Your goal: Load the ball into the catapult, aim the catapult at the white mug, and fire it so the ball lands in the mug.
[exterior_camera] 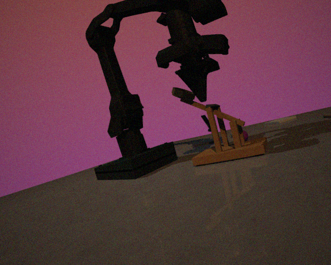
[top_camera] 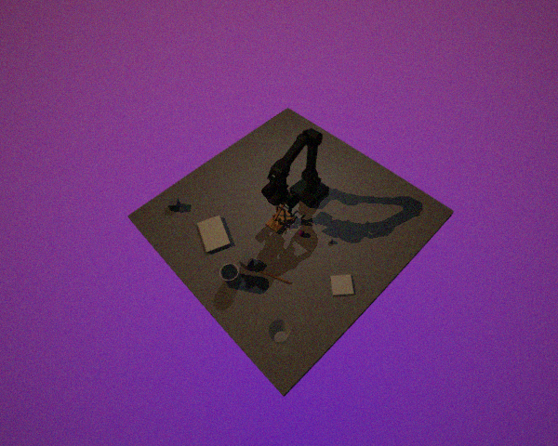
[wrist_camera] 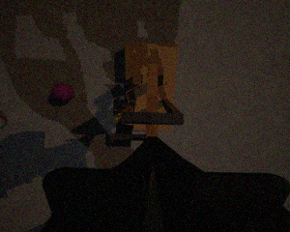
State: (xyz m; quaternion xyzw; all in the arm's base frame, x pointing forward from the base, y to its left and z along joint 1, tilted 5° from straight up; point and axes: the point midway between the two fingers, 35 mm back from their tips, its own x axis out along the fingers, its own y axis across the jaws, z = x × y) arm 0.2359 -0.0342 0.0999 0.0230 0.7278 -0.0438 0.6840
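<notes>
Above the catapult point(top_camera: 275, 224) point(exterior_camera: 231, 154) point(wrist_camera: 166, 63), closed end effector point(top_camera: 288, 205) point(exterior_camera: 202, 100) point(wrist_camera: 152, 141).

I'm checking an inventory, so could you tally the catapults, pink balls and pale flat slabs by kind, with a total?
Catapult: 1
Pink ball: 1
Pale flat slabs: 2, a larger slab and a smaller slab
Total: 4
</notes>
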